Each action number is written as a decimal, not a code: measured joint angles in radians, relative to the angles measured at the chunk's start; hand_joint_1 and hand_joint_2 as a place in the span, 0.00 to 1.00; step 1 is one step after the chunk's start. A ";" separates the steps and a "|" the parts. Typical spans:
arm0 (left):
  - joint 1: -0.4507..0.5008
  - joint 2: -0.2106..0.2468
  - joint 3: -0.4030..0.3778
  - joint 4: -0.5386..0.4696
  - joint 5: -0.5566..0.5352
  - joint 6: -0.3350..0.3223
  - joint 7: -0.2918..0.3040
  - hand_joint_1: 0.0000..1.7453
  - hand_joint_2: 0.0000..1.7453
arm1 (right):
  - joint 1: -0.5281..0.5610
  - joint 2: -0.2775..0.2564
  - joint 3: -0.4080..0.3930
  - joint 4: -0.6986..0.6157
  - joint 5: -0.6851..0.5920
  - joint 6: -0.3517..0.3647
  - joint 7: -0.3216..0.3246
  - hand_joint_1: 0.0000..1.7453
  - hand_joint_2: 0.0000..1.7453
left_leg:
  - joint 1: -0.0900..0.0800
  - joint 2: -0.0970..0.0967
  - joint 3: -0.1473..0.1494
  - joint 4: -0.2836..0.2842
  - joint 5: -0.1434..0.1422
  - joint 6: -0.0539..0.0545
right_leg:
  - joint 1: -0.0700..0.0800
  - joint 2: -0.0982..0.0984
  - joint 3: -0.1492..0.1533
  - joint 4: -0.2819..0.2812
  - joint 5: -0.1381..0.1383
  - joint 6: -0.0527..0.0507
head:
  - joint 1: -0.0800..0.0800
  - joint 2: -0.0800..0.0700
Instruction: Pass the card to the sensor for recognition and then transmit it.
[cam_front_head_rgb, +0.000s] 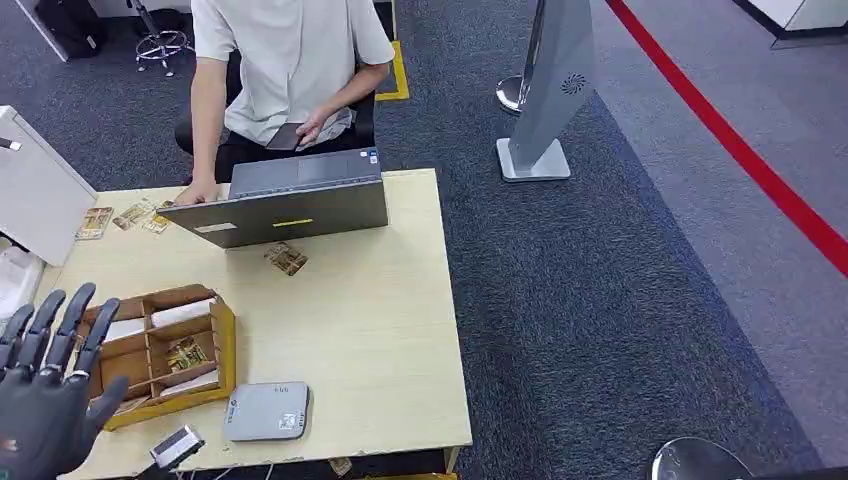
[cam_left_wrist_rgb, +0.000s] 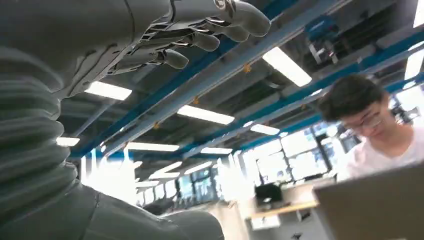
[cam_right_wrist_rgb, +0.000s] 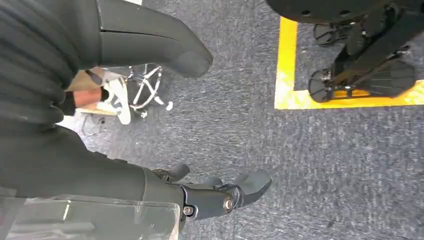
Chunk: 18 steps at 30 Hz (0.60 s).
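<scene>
The left robot hand (cam_front_head_rgb: 45, 395) is open and empty. The card (cam_front_head_rgb: 186, 353) looks thin and slippery; pinch its edge.

Left hand (cam_front_head_rgb: 45, 395): dark grey, slim segmented fingers (cam_front_head_rgb: 70, 320), silver pins at knuckles. Right hand (cam_right_wrist_rgb: 220, 192): black, rounded fingertips, round screw at joint. Wrists: grey ribbed covers, thick smooth grey thumbs.
</scene>
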 joint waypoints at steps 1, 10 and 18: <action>0.037 -0.013 0.020 0.009 -0.002 0.022 0.008 0.00 1.00 | 0.006 0.000 0.009 -0.008 -0.005 -0.002 0.008 0.00 1.00 | 0.000 0.000 0.000 0.000 0.000 0.000 | 0.000 0.000 0.000 0.000 -0.001 0.000 | 0.000 0.000; 0.211 -0.127 0.140 0.090 -0.008 0.072 0.022 0.00 1.00 | 0.018 0.000 0.029 -0.039 0.019 0.010 0.011 0.00 1.00 | 0.000 -0.001 0.000 0.000 -0.001 0.000 | 0.000 -0.001 0.002 0.000 -0.001 0.000 | 0.000 0.000; 0.226 -0.240 0.285 0.184 -0.019 0.072 -0.087 0.00 1.00 | 0.016 0.000 0.024 -0.048 0.062 0.032 -0.004 0.00 1.00 | 0.000 -0.001 0.001 0.000 -0.001 0.000 | 0.000 -0.002 0.002 0.000 -0.001 0.000 | 0.000 0.000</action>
